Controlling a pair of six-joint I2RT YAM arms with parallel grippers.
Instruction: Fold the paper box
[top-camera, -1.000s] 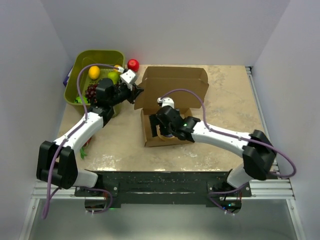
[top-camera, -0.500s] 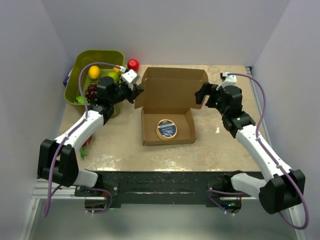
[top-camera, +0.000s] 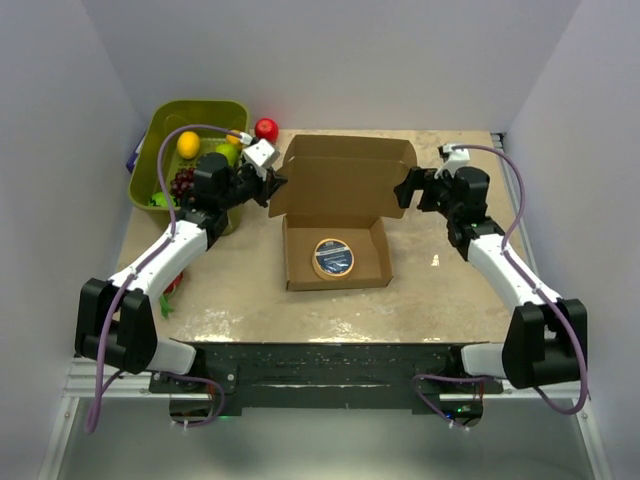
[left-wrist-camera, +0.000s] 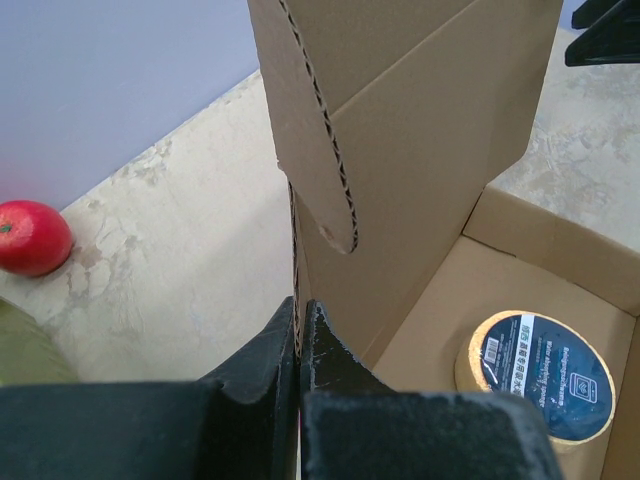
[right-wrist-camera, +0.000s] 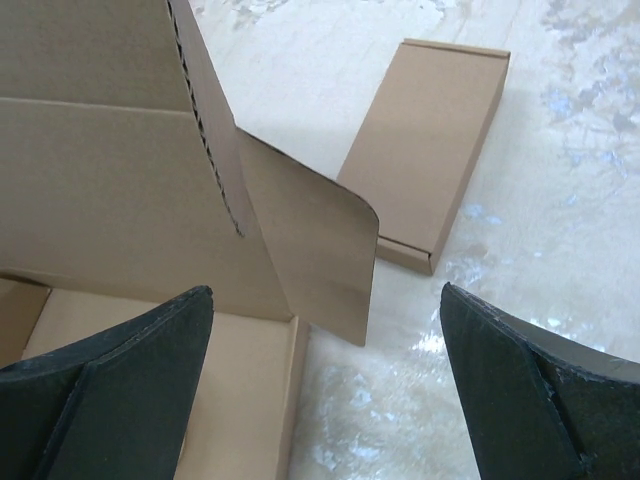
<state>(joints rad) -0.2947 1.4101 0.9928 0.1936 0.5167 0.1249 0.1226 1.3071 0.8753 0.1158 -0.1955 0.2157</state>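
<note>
Left hand (left-wrist-camera: 298, 310): closed, pinching the 9 o'clock edge of the paper box (top-camera: 345, 185) lid, just below its ear flap (left-wrist-camera: 300, 100).
Right hand (right-wrist-camera: 325, 292): spread wide and holding nothing, with a finger either side of the 3 o'clock ear flap (right-wrist-camera: 310, 240), apparently clear of it.
Paper box: mid-bench (top-camera: 450, 300). Tray lies flat, lid stands upright along the tray's 12 o'clock wall, and the ears are not yet tucked.
Contents: one round roll (top-camera: 333, 257), lying flat in the tray.
Step in hand, as I judge it: tuck the ears, then close the lid. I should hold the 9 o'clock pinch steady and bring the right hand onto its ear. Turning that ear inward along its crease should let both ears slip inside the tray's side walls as the lid swings toward 6 o'clock.
Writing: blue label (left-wrist-camera: 540, 372) on the roll carries white text and a barcode, too small for me to read. No print seen on the cardboard.
</note>
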